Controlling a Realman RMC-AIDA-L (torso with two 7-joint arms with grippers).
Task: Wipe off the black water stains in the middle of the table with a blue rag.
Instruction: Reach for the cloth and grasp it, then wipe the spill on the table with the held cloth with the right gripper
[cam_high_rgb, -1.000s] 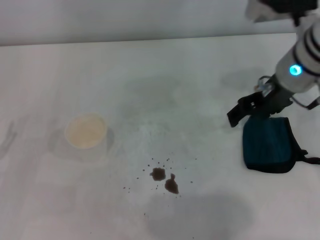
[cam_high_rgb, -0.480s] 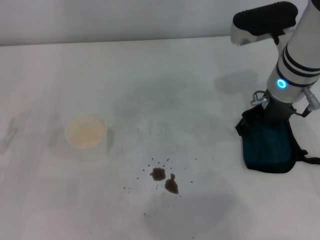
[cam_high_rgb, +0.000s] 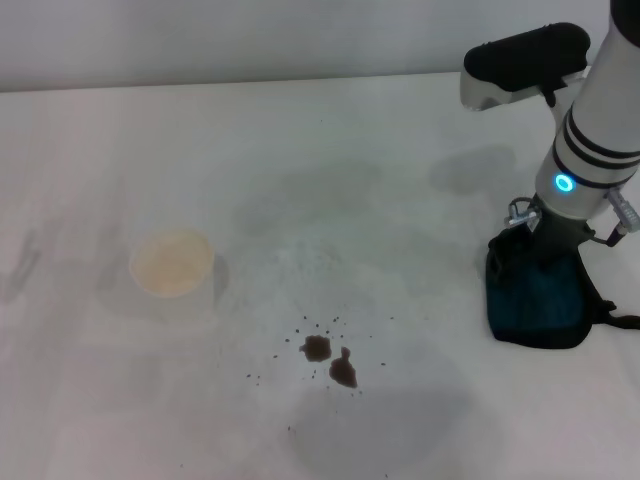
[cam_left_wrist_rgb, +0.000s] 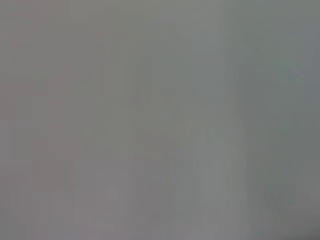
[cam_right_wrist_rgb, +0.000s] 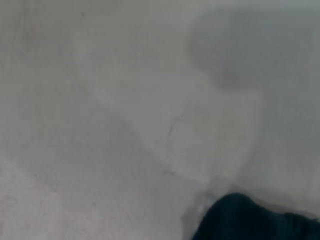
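Two small black water stains with tiny specks around them lie near the front middle of the white table. The blue rag, dark teal with black edging and a short strap, lies flat at the right. My right gripper points straight down onto the rag's far edge and merges with the dark cloth. A corner of the rag also shows in the right wrist view. The left arm is out of view; its wrist view shows only plain grey.
A white paper cup stands at the left, well apart from the stains. The table's far edge runs across the back. The right arm's black-and-white link hangs over the back right.
My right arm has swung from tilted to upright and come down from beside the rag onto its far edge. The rag, stains and cup have not moved.
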